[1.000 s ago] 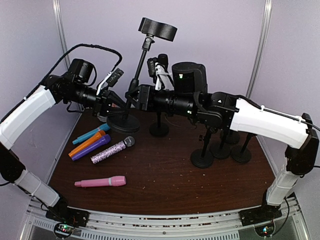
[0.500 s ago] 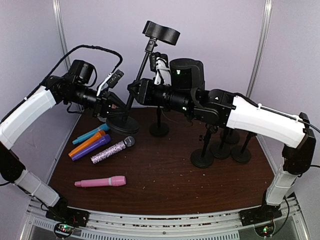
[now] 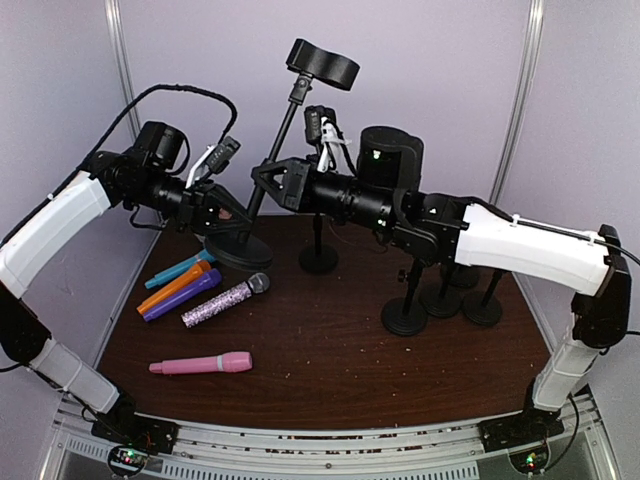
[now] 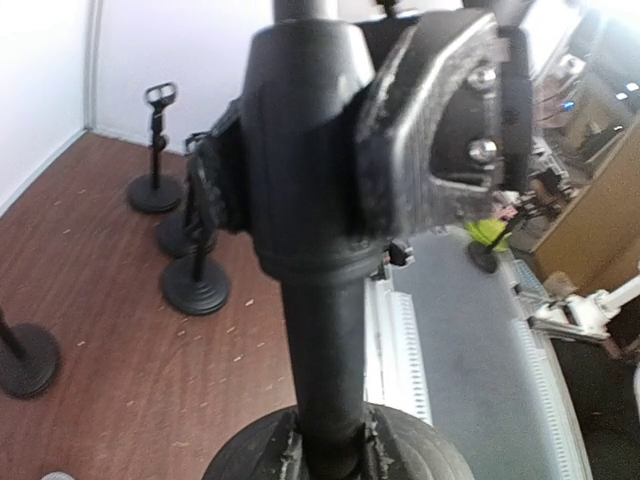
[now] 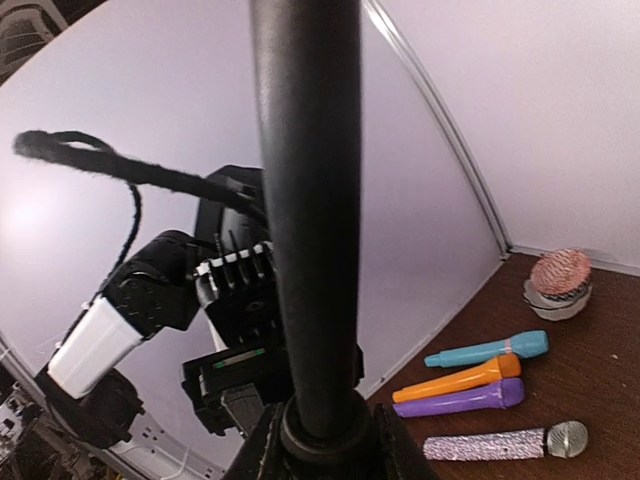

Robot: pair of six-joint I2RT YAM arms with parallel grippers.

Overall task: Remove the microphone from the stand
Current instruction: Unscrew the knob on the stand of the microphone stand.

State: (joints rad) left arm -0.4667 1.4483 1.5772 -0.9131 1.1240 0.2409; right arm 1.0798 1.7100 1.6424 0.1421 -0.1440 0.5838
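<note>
Back wall point(image 3: 420, 60): plain panel of pale lilac colour, smooth, nothing hangs on it.
Side walls: the left wall point(image 3: 60, 80) and the right wall point(image 3: 590, 120) have the same lilac tone and close the space on both sides.
Corner strips point(image 3: 124, 80): thin strips of light metal run up where the side panels meet the back one.
Desk point(image 3: 330, 350): dark red-brown wood with visible grain and many small pale crumbs on it.
Front rail point(image 3: 330, 458): silver metal profile with slots, along the near edge of the desk.
Floor point(image 4: 470, 370): grey, seen past the desk edge in the left wrist view.
Furniture point(image 4: 600, 240): a light brown wooden piece stands beyond, blurred.
Light: soft and even, with strong glare point(image 4: 600, 30) at the upper right of that view.
</note>
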